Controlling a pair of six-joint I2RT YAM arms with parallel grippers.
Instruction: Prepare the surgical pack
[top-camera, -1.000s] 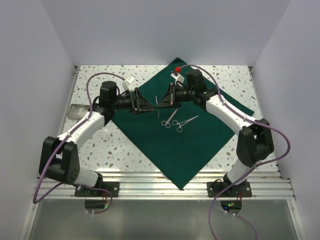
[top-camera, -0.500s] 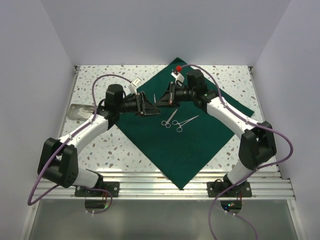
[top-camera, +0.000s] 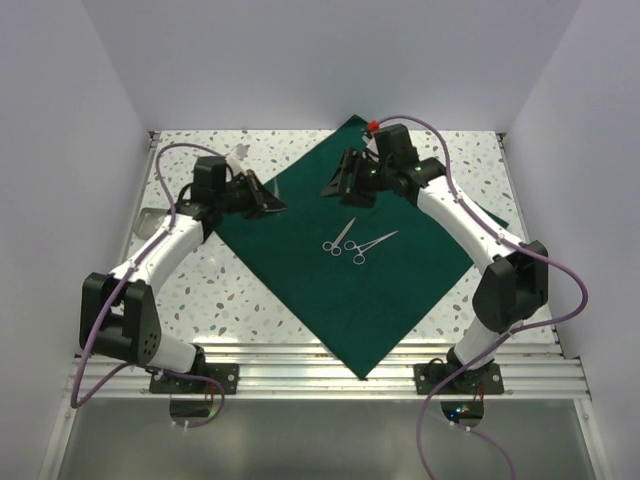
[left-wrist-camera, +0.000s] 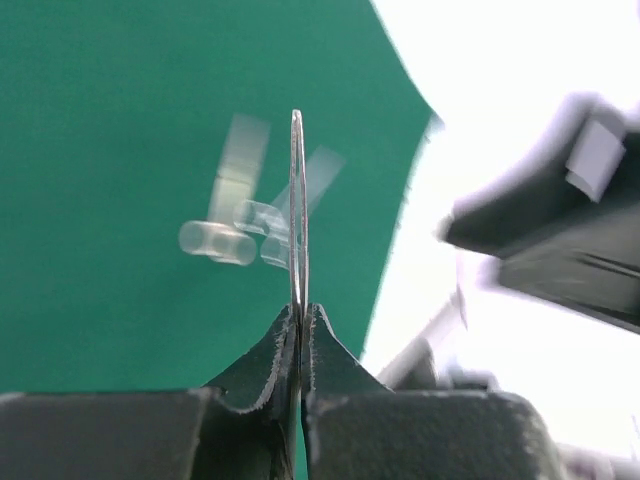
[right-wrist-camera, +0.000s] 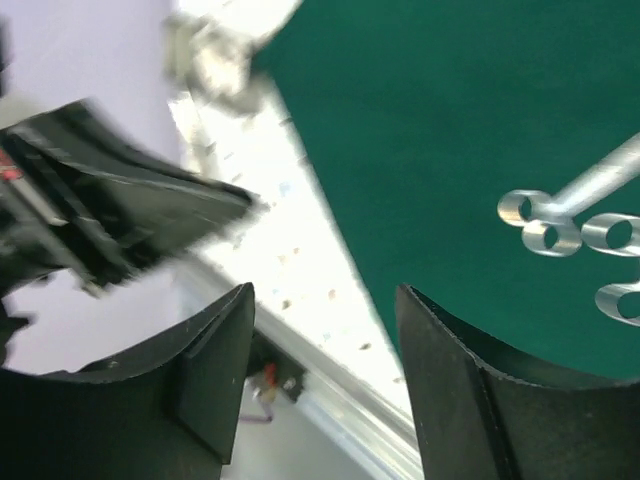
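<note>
While the left gripper (left-wrist-camera: 300, 318) pinches a thin silver instrument (left-wrist-camera: 298, 190) at ten o'clock on the green drape (top-camera: 350, 295) and the right gripper (right-wrist-camera: 325, 310) hangs spread and empty near twelve, the left would do best to carry it to the tray at the left.

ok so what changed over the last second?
Handover. The left jaws closed on the thin silver instrument, and the right jaws let it go and opened. The arms then drew apart from the middle of the drape: the left arm went to the drape's left edge, the right arm slightly back toward the far side. Unchanged: the drape and the two scissors lying on it.
</note>
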